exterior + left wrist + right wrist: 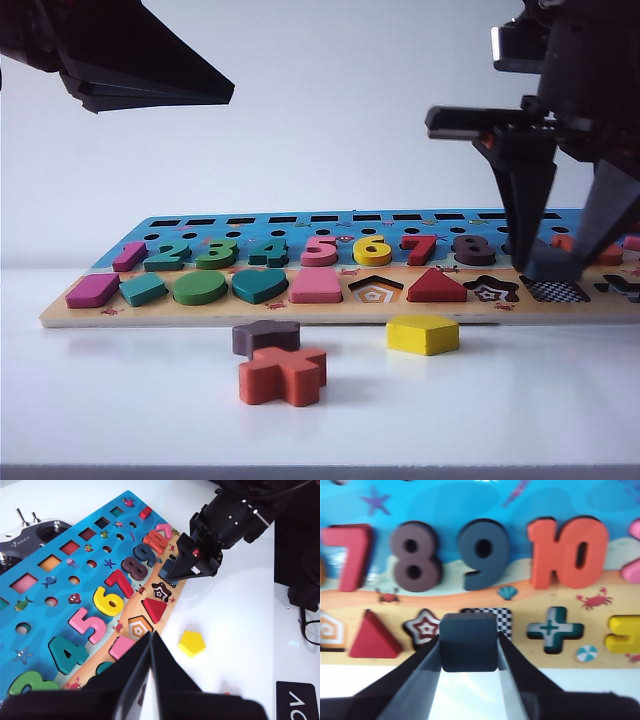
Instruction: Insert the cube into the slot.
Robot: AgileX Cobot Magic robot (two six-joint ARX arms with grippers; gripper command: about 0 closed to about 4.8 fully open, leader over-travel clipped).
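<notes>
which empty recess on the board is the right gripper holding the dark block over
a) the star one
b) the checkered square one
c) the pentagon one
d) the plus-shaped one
b: in the right wrist view the right gripper is shut on the dark block, which covers part of the checkered square recess, between the star recess and the plus recess. The left gripper hangs high on the left.
</notes>
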